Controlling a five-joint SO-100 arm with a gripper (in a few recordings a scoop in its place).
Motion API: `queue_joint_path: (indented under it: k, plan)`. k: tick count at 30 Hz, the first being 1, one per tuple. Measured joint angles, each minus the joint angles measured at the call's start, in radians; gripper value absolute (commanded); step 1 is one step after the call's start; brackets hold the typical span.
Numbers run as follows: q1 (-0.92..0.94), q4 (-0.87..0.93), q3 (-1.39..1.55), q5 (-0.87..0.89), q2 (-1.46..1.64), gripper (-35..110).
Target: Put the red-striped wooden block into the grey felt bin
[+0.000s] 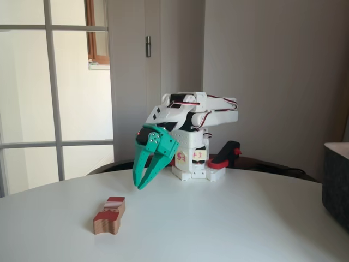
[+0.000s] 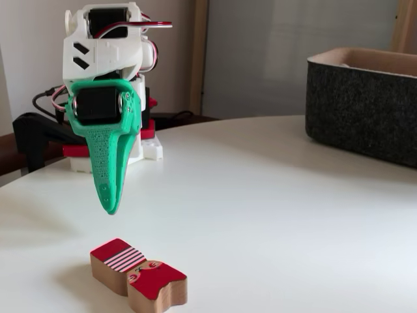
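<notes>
We see the green jaws slightly spread and holding nothing, their tips pointing down at the white worktop (image 1: pixel 229 218). In a fixed view the gripper (image 1: pixel 143 183) hangs above the surface, up and to the right of the red-striped wooden block (image 1: pixel 109 215); in the other fixed view the gripper (image 2: pixel 111 207) shows edge-on as one tapering green blade, its tip above and clear of the block (image 2: pixel 138 273). The block lies flat on the worktop, well apart from the arm's base. We make out tan wooden sides, a striped red-and-white patch at one end and a solid red face with a notched outline at the other. The white arm (image 1: pixel 196 112) is folded low over its base behind the jaws. The grey felt bin (image 2: pixel 365 107) stands at the right in both fixed views, far from the block, with dark fuzzy walls and a pale rim.
</notes>
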Motion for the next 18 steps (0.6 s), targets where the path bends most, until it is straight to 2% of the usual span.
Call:
queue_joint_path:
  k: [4, 9, 15, 18]
  plan:
    - [0.000, 0.000, -0.060, 0.021, -0.006, 0]
    - [-0.031, 0.000, -0.268, 0.132, -0.087, 1]
    - [-0.114, 0.000, -0.620, 0.244, -0.316, 0]
    - [-0.172, 0.000, -0.807, 0.242, -0.466, 1]
